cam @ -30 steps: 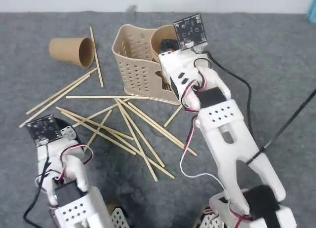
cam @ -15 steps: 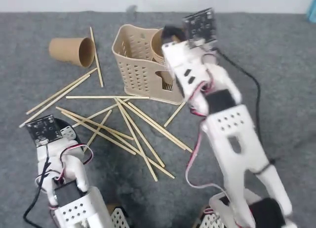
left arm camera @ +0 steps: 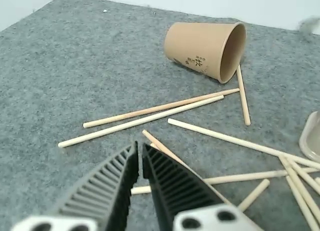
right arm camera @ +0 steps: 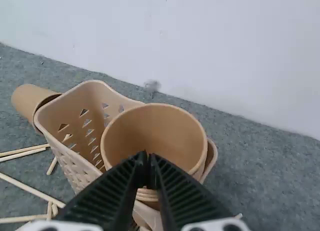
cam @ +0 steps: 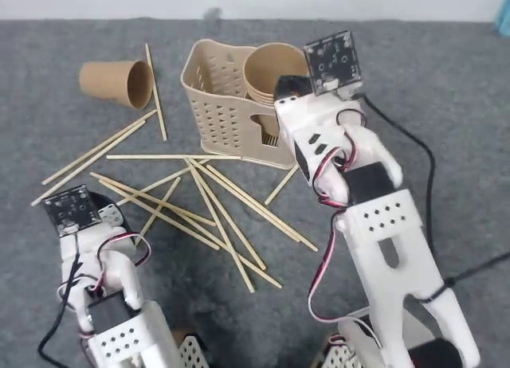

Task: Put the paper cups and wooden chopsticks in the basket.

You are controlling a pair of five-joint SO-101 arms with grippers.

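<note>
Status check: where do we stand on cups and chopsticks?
Left gripper shut, empty, over mat. Right gripper shut, empty, at the basket. Stacked cups in basket; lone cup on its side outside. Chopsticks scattered on mat.

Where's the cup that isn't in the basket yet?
In the high view the loose cup lies on its side at the far left of the mat, left of the basket, its open mouth beside a chopstick.

Small print on paper cup (left arm camera: 202,47), illegible.
</note>
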